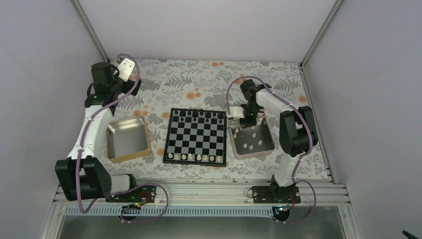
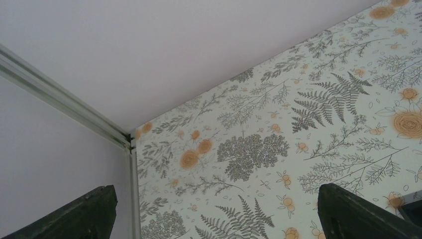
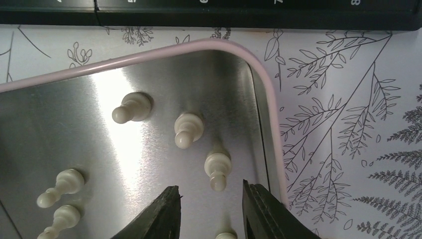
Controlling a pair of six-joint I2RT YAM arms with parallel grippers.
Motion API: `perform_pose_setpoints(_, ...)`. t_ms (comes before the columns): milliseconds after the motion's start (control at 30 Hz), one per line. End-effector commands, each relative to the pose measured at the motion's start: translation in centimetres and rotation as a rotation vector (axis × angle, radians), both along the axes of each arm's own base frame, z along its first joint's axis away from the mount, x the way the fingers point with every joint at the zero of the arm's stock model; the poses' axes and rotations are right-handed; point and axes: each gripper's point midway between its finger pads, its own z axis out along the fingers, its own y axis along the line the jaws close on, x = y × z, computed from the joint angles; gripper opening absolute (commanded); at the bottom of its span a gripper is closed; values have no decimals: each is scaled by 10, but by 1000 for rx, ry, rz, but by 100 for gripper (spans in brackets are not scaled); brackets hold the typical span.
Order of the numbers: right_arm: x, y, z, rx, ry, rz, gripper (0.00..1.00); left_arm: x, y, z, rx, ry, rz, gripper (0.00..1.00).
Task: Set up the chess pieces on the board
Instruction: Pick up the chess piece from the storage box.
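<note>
The black-and-silver board (image 1: 195, 137) lies mid-table, with black pieces along its far rows and several white pieces (image 1: 194, 157) on its near row. More white pieces (image 1: 252, 142) stand in the pink-rimmed metal tray (image 1: 269, 134) right of the board. My right gripper (image 1: 247, 118) hovers over that tray's far end. In the right wrist view it (image 3: 211, 199) is open and empty, with one white pawn (image 3: 217, 167) just ahead of the gap and other pawns (image 3: 188, 128) around it. My left gripper (image 1: 127, 67) is raised at the far left, open and empty (image 2: 219, 219).
A gold-rimmed metal tray (image 1: 112, 144) with nothing in it sits left of the board. The board's black rim (image 3: 209, 12) runs just beyond the pink tray's rim (image 3: 149, 55). The floral cloth (image 2: 259, 149) meets the white walls at the far left corner.
</note>
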Motion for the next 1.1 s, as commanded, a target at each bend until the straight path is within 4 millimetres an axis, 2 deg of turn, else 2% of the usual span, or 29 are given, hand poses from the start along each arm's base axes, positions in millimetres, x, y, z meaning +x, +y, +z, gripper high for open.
perform_pose_setpoints(0,9,6,0,17,-20,-2,34,4,0,6,-3,-12,-8,100)
perform_pose_setpoints(267,12,5,-5,11,-35,-7,34,4,-1,7,-9,-11,-16,100)
perform_pose_setpoints(667,0,7,-17,-4,-36,-1,33,4,-5,6,-22,-6,-34,100)
perform_pose_setpoints(967,-4,6,-26,-23,-21,-2,18,3,-6,5,-25,-4,-35,100)
perform_pose_setpoints(1067,-3,5,-23,-33,-33,-6,17,3,-6,6,-24,-7,-36,100)
